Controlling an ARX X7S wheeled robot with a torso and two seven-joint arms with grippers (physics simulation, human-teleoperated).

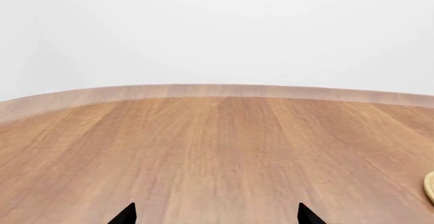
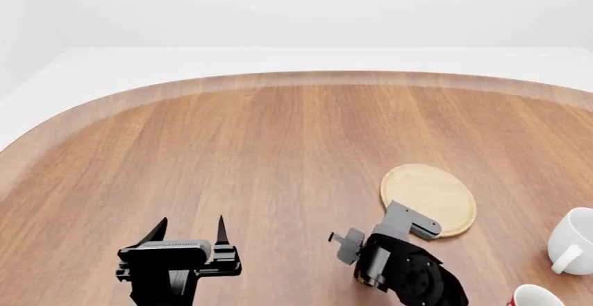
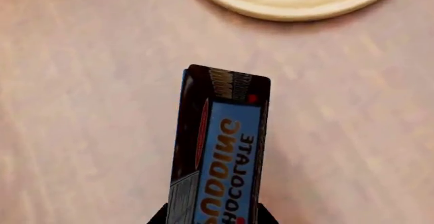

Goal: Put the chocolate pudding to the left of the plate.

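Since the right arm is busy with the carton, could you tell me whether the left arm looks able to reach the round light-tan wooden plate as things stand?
Probably yes: bare brown wooden table lies between the open left tool and the round light-tan wooden plate, though the right arm sits close by.

Legible text is found only on the chocolate pudding [image 3: 220,153] carton, in the right wrist view. On its light blue edge, "PUDDING" is printed in orange letters and "CHOCOLATE" in dark letters beside it, both partly cut off. Smaller print cannot be read.
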